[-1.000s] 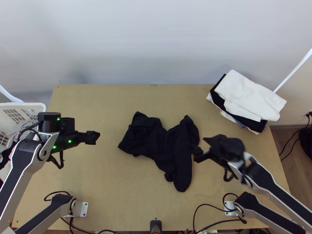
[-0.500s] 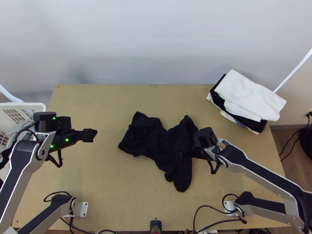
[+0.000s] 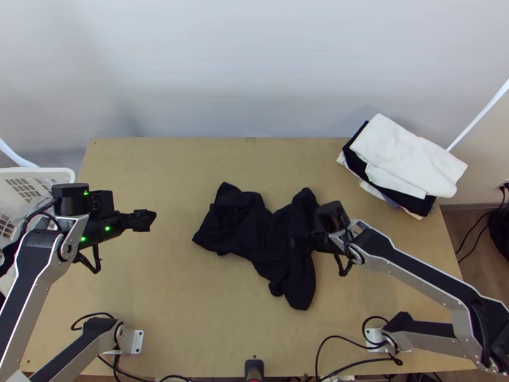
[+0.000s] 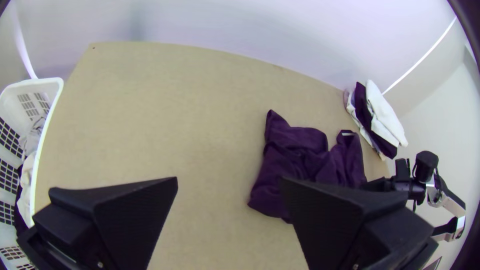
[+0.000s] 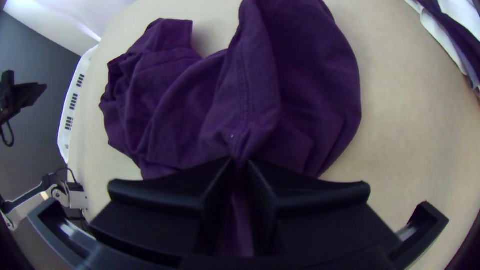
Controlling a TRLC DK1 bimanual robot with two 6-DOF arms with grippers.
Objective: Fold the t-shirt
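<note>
Pinches a ridge of the t-shirt (image 3: 238, 223), bunched between the tabletop (image 3: 172, 172)'s side edges, in the nearly closed right tool (image 5: 241, 164), probably to spread layers too dark to separate, with left tool (image 4: 229, 181) wide open toward the left edge.

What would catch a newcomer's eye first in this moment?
Probably the dark t-shirt, bunched in the middle of the pale table, with the right gripper pinching a ridge of it between its fingers. Next, the stack of folded clothes with white cloth on top, at the table's far right corner. The left gripper hangs open over the table's left side, away from the shirt.
</note>
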